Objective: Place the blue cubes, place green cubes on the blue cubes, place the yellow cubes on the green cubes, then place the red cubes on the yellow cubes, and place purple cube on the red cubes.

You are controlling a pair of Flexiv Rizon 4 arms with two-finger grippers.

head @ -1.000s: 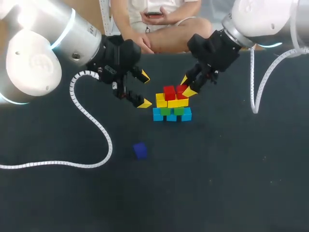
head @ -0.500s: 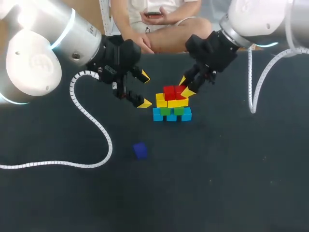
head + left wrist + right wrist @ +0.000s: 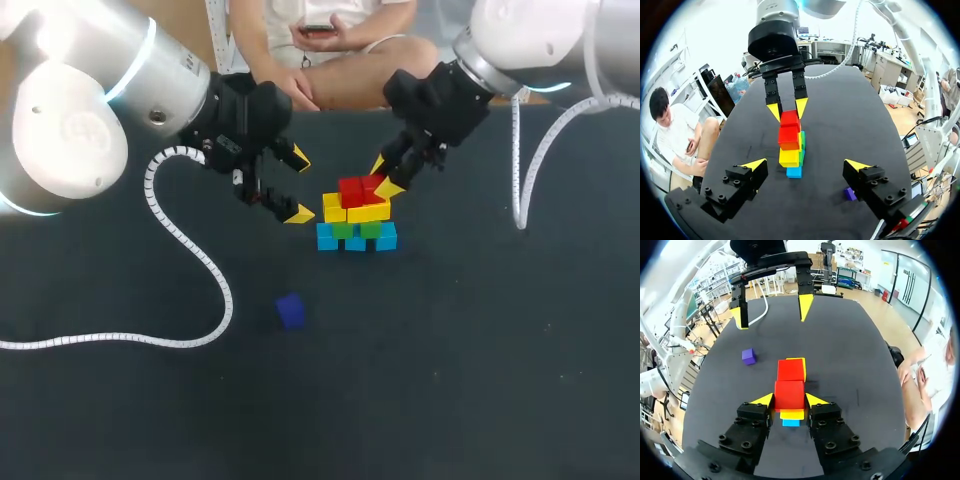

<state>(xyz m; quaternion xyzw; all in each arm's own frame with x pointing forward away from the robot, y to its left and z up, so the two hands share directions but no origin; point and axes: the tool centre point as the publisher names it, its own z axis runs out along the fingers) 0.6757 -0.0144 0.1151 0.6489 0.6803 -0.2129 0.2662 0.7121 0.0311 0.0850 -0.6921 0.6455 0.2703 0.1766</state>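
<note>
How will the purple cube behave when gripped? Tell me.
Probably stiff: the purple cube shows crisp flat faces. It likely won't roll, resting flat on the table. Being small, it seems light, so a nudge may slide it.

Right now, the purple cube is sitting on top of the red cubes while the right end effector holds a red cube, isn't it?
No. The purple cube lies alone on the table, not on the red cubes; the head view shows it. The right end effector does hold a red cube.
</note>
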